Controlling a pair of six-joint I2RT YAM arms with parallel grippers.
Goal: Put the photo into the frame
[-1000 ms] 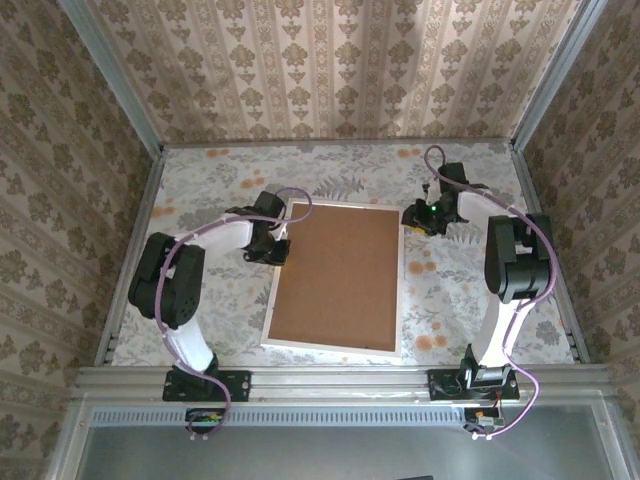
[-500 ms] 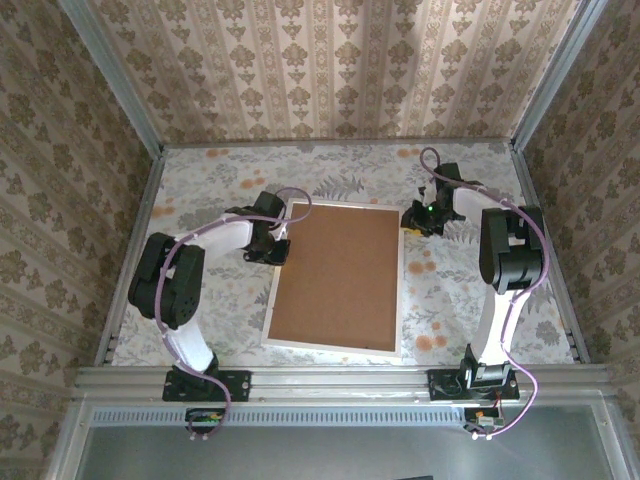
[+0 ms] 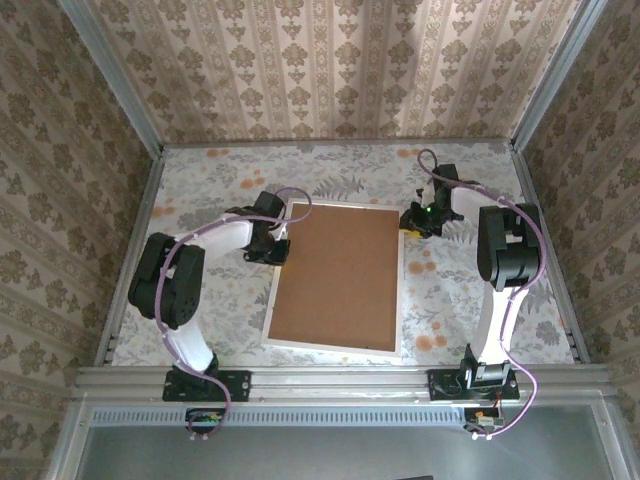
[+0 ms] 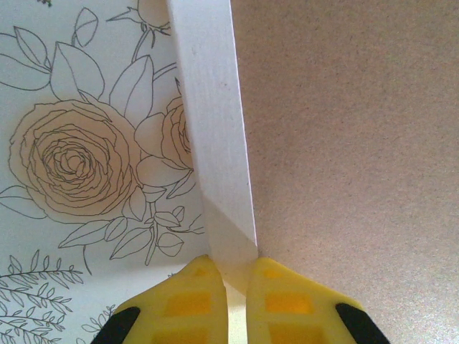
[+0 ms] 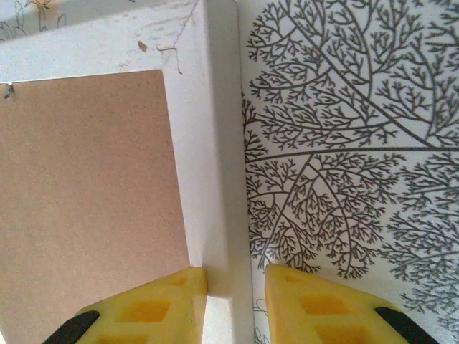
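The left gripper point(image 4: 235, 271) is seen clamped hard on the frame point(image 4: 211, 143), one yellow finger point(image 4: 183, 301) pressed to each side of the white rail. That rail is carried straight ahead from the jaws. Just right of it, the brown backing board point(image 4: 344, 143) is laid flat inside the frame, speckled and bare. Just left of it, the printed tablecloth point(image 4: 43, 236) is spread, with a large outlined rose point(image 4: 72, 158) drawn close beside the rail.

Over at the right gripper point(image 5: 235, 278), the opposite rail is straddled. One yellow finger is set on the board side, touching the rail's inner edge. The other is set on the cloth side, where a thin sliver of gap can perhaps be made out. It cannot be said for certain whether this rail is pinched or merely bracketed. A little ahead of these fingers the frame's corner is reached, its mitre joint marked by a fine diagonal line and a few scuffs. To the right of the fingers, a branching tree pattern point(image 5: 344, 143) is printed across the cloth.

From above, the frame is shown lying flat between the two grippers, board side up, with a white border left all round the brown. It is held at the far stretch of its left rail and met at its far right corner, and from there it is stretched back toward the arm bases
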